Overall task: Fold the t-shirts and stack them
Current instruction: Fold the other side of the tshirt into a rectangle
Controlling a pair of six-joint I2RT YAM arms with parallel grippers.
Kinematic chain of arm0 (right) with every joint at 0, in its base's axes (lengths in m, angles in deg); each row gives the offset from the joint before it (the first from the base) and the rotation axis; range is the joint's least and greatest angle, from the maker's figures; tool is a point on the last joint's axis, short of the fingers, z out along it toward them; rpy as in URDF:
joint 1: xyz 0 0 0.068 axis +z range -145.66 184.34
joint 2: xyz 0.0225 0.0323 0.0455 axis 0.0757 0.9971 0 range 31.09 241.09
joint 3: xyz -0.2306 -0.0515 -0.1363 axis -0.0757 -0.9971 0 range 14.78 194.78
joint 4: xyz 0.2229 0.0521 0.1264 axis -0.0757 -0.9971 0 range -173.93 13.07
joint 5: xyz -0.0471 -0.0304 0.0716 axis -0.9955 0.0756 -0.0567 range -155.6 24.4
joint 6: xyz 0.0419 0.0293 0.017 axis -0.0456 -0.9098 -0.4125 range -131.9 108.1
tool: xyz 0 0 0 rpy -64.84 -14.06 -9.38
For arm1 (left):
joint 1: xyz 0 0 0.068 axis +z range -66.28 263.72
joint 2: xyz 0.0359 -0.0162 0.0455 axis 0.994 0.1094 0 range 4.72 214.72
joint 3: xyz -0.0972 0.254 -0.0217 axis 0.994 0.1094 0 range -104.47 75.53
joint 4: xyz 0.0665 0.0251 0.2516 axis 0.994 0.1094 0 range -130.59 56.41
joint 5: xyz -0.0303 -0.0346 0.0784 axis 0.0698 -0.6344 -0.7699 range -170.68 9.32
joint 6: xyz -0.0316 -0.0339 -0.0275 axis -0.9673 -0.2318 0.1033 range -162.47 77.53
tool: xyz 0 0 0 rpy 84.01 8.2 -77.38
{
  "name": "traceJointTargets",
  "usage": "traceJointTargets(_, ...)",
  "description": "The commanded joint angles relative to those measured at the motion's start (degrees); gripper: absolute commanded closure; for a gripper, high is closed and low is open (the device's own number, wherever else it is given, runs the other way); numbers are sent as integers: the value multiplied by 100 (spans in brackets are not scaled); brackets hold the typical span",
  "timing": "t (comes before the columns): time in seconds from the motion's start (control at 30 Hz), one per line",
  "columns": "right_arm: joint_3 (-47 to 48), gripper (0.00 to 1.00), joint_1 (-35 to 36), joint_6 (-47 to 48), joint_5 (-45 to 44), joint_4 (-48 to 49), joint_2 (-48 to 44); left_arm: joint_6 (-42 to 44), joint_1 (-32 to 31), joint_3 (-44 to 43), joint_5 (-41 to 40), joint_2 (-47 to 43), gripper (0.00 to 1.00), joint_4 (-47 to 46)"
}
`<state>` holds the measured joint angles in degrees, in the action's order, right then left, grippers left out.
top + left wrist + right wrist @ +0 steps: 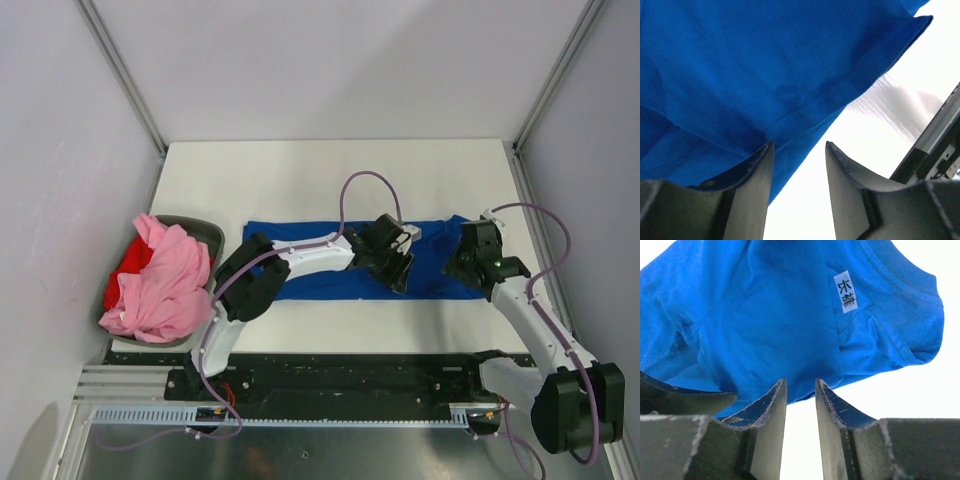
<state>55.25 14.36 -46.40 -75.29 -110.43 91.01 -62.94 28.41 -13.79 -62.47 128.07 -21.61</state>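
The royal blue t-shirt lies folded into a long strip across the middle of the white table. My left gripper hangs over the strip's near edge right of centre. In the left wrist view the left gripper is open, its tips at the hem of the blue cloth with only table between them. My right gripper is at the strip's right end. There the right gripper stands open on a narrow gap, just short of the blue cloth near its white label. Nothing is held.
A grey bin at the table's left edge holds a crumpled light pink t-shirt on top of a red t-shirt. A black rail runs along the near edge. Walls enclose the table on three sides.
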Motion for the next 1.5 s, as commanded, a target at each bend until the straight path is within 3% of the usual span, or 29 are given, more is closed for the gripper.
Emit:
traceJointTargets(0.0,171,66,77,-242,-65,287,20,72,20,-5,34,-510,50,111)
traceJointTargets(0.23,543,66,-555,-142,306,1186,1120,-48,256,-8,38,-735,50,109)
traceJointTargets(0.63,1597,63,-1506,-205,888,2706,2948,-253,1468,-494,-787,-551,50,107)
traceJointTargets(1.27,2235,63,-1468,195,780,2758,3963,-957,2105,-780,-954,314,50,114)
traceJointTargets(1.47,2330,72,-1468,271,769,2662,4037,-1064,2152,-742,-947,361,50,112)
